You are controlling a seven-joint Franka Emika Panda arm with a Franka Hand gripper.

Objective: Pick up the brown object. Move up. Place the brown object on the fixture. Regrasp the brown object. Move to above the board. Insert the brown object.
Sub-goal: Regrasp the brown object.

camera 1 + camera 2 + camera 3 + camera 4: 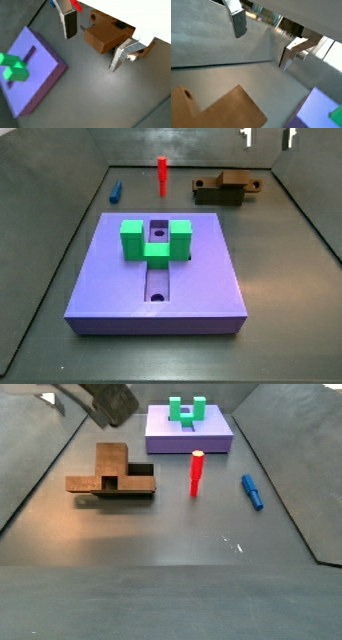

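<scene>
The brown object (pixel 235 180) is a brown block with a round hole near one end. It rests on the dark fixture (pixel 214 196) near the back wall, and also shows in a side view (pixel 112 469). My gripper (pixel 263 137) is open and empty, high above the block and clear of it; it also shows in a side view (pixel 102 400). In a wrist view the block (pixel 105 39) lies below the gap of the gripper (pixel 91 51). In a wrist view the gripper (pixel 260 51) frames the grey wall, with the block (pixel 218 110) off to one side. The purple board (pixel 114 278) carries a green U-shaped block (pixel 155 240).
A red peg (pixel 163 174) stands upright and a blue peg (pixel 115 194) lies flat, both behind the board. They also show in a side view, the red peg (pixel 197 474) and the blue peg (pixel 250 491). Grey walls enclose the floor.
</scene>
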